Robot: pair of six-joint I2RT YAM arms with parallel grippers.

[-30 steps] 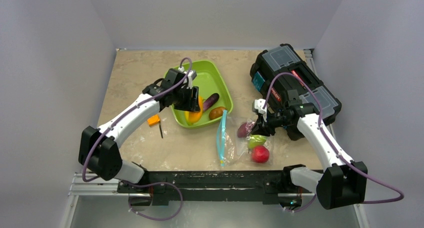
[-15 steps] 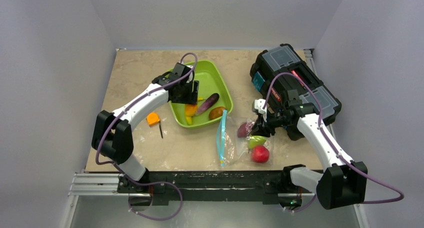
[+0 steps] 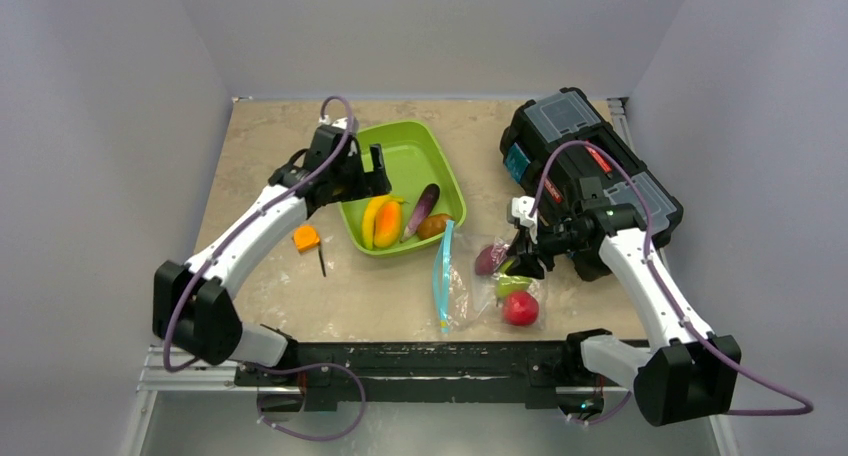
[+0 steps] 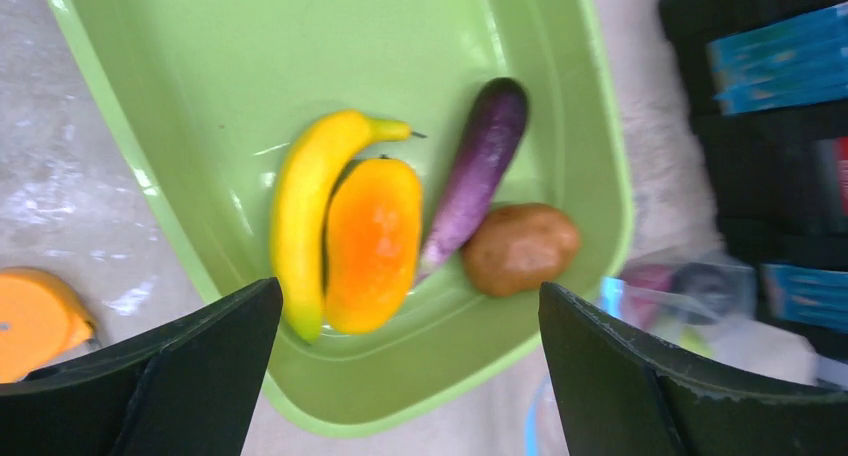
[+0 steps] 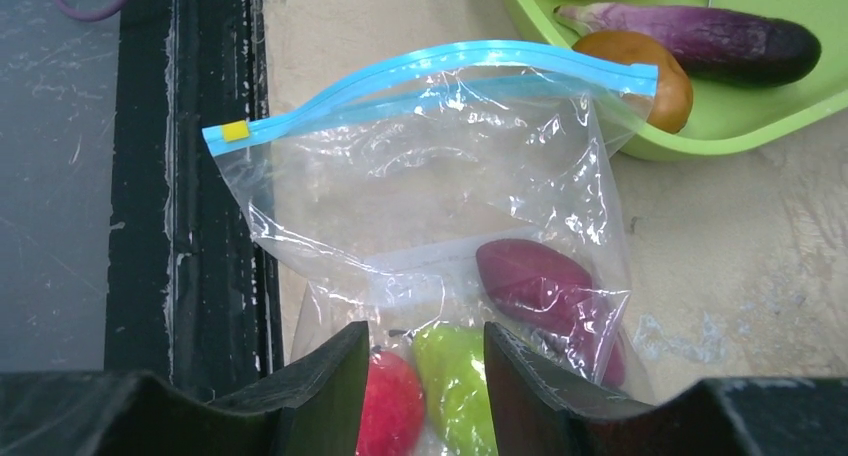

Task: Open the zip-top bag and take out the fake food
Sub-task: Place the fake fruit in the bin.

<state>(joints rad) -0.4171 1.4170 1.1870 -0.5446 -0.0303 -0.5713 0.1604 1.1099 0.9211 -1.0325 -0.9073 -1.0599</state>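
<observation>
The zip-top bag [image 3: 462, 286] lies flat near the table's front edge, its blue zip strip [image 5: 430, 66] toward the green tray [image 3: 415, 148]. Inside it are fake food pieces: a maroon piece [image 5: 535, 276], a green pear [image 5: 455, 386] and a red apple [image 5: 392, 406]. A banana [image 4: 305, 211], an orange piece [image 4: 372, 241], an eggplant [image 4: 478, 181] and a brown piece [image 4: 520, 248] lie in the tray. My left gripper [image 4: 410, 291] hangs wide open and empty above the tray's near left rim. My right gripper [image 5: 425, 336] stands partly open over the bag's closed end, with the pear showing in the gap.
A black toolbox [image 3: 590, 171] fills the right rear of the table, close behind my right arm. A small orange block [image 3: 306, 239] and a black stick [image 3: 321, 262] lie left of the tray. The black base rail [image 5: 215, 176] runs along the table's front edge.
My left gripper has opened wide and pulled back up and to the left, leaving the orange piece beside the banana in the tray. My right gripper's jaws have spread apart over the bag.
</observation>
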